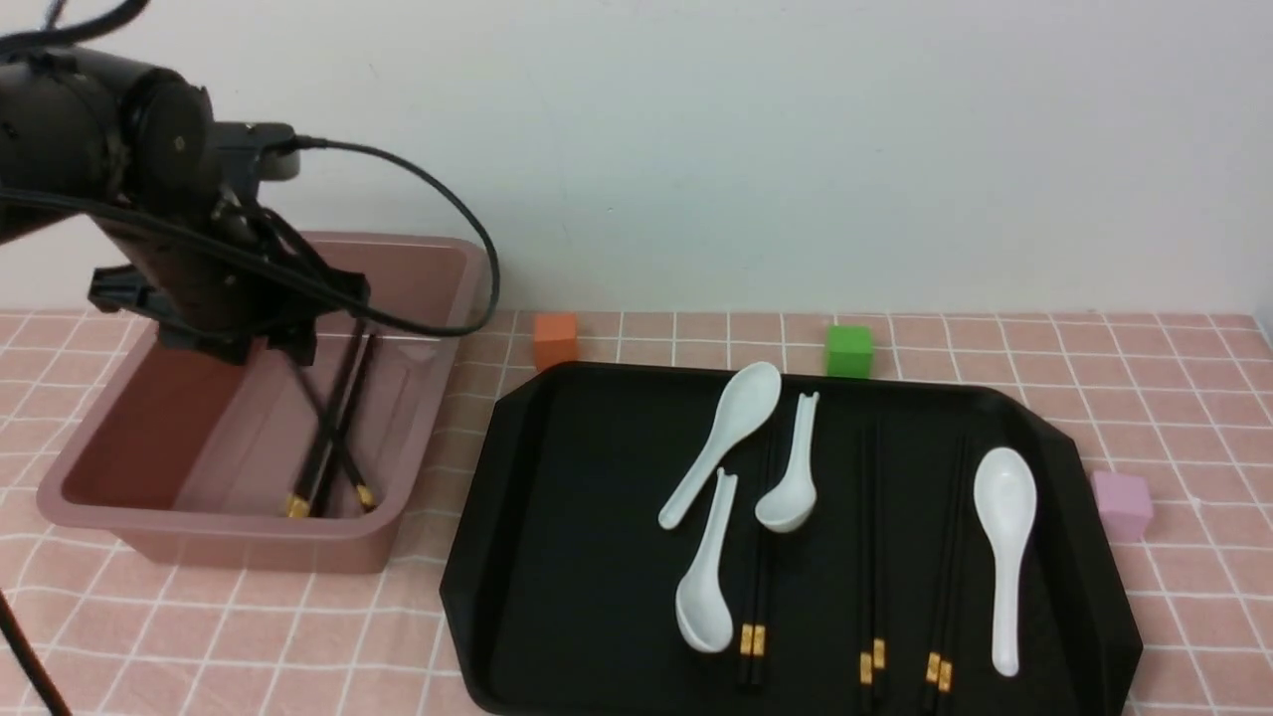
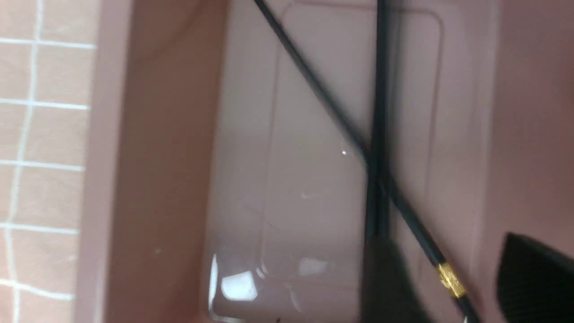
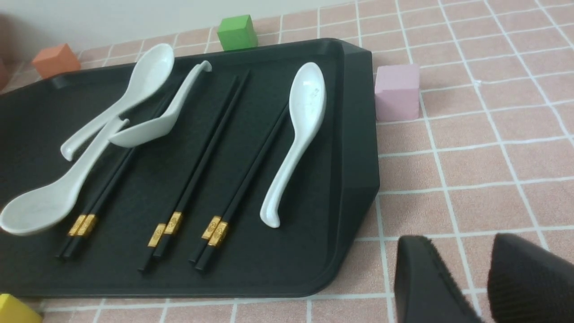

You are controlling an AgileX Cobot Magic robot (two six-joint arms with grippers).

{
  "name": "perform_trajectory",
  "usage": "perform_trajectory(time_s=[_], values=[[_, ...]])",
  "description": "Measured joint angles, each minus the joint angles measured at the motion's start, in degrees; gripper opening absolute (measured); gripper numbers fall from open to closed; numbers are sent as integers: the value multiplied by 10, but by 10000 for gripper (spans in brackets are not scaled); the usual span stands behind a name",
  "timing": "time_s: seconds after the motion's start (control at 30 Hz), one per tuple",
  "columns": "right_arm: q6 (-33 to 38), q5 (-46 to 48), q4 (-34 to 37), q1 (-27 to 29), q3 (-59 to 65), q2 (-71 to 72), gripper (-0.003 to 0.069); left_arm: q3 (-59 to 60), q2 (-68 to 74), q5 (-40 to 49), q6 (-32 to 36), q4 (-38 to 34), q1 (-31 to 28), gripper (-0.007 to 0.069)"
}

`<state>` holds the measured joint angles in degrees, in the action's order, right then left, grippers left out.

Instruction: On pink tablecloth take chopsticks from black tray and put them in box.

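The box stands on the pink tablecloth at the left. Chopsticks lie crossed inside it, gold bands toward me. My left gripper hovers over the box. In the left wrist view it is open above the box floor, and the crossed chopsticks lie below it, not held. The black tray at the centre right holds three pairs of chopsticks; they also show in the right wrist view. My right gripper is open and empty above the cloth beside the tray; it is out of the front view.
Several white spoons lie on the tray, some across the left pair of chopsticks. An orange cube and a green cube stand behind the tray, a pink cube at its right, and a yellow cube near the middle of its front edge.
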<state>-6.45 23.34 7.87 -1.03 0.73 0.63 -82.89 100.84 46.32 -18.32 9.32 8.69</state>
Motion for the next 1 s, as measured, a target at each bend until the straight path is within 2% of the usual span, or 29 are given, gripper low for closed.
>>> perform_trajectory(time_s=[0.03,0.1,0.2,0.3,0.33,0.37,0.5,0.53,0.57,0.73,0.87,1.0], values=[[0,0,0,0,0,0,240,0,-18,8,0,0,0,446],[0,0,0,0,0,0,240,0,-56,17,0,-4,0,470],[0,0,0,0,0,0,240,8,-138,16,0,-24,0,430],[0,0,0,0,0,0,240,46,-249,-4,0,-47,0,306],[0,0,0,0,0,0,240,50,-257,-6,0,-47,0,306],[0,0,0,0,0,0,240,95,-336,-32,0,-58,0,209],[0,0,0,0,0,0,240,218,-491,-85,0,-79,0,12],[0,0,0,0,0,0,240,234,-507,-91,0,-79,0,4],[0,0,0,0,0,0,240,300,-571,-116,0,-87,0,-13],[0,0,0,0,0,0,240,495,-728,-225,1,-109,0,-13],[0,0,0,0,0,0,240,602,-808,-276,1,-113,0,-13],[0,0,0,0,0,0,240,657,-866,-297,1,-111,0,-13]])
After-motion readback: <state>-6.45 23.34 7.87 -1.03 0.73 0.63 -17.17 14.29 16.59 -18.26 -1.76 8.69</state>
